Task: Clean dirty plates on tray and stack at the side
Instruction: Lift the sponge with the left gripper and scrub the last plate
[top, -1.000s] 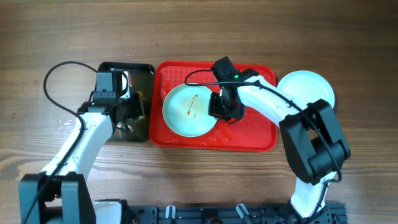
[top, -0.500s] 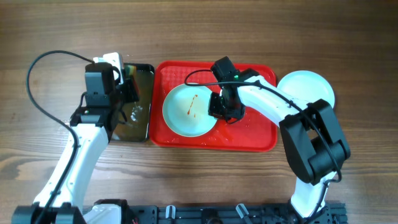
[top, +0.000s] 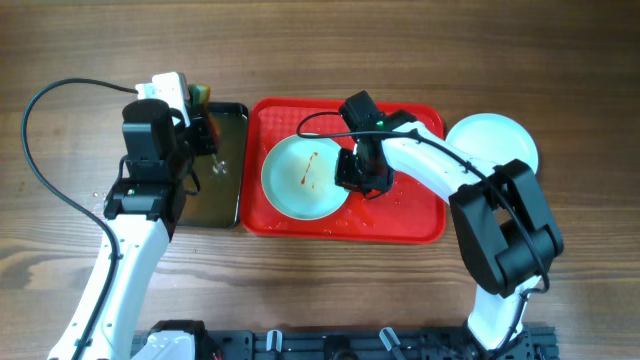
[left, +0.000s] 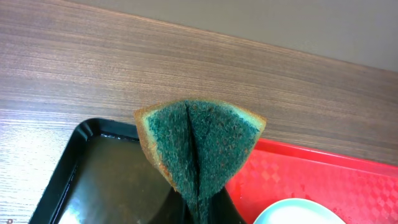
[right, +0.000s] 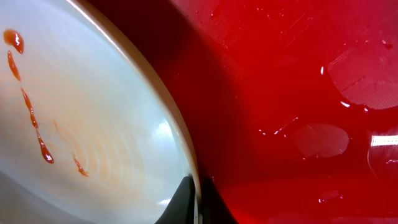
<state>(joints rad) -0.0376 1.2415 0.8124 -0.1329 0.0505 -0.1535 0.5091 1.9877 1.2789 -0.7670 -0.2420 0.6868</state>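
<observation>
A pale mint plate (top: 303, 177) with an orange-brown sauce smear lies on the left half of the red tray (top: 410, 215). My right gripper (top: 350, 180) is shut on the plate's right rim; in the right wrist view the rim (right: 180, 140) runs between my fingertips (right: 198, 202), with the smears at the left and wet red tray (right: 298, 93) at the right. My left gripper (top: 195, 120) is shut on a folded green sponge (left: 199, 146) and holds it above the black tray's (left: 68, 180) far end. A clean plate (top: 495, 140) lies on the table right of the red tray.
The black tray (top: 215, 190) holds water and lies just left of the red tray. The left arm's black cable (top: 45, 120) loops over the wooden table (top: 560, 60) at the far left. A plate edge (left: 311, 213) shows at the bottom of the left wrist view.
My left gripper has lifted the sponge out of the black tray and moved toward the tray's far end. The right gripper and the plate have not moved.
</observation>
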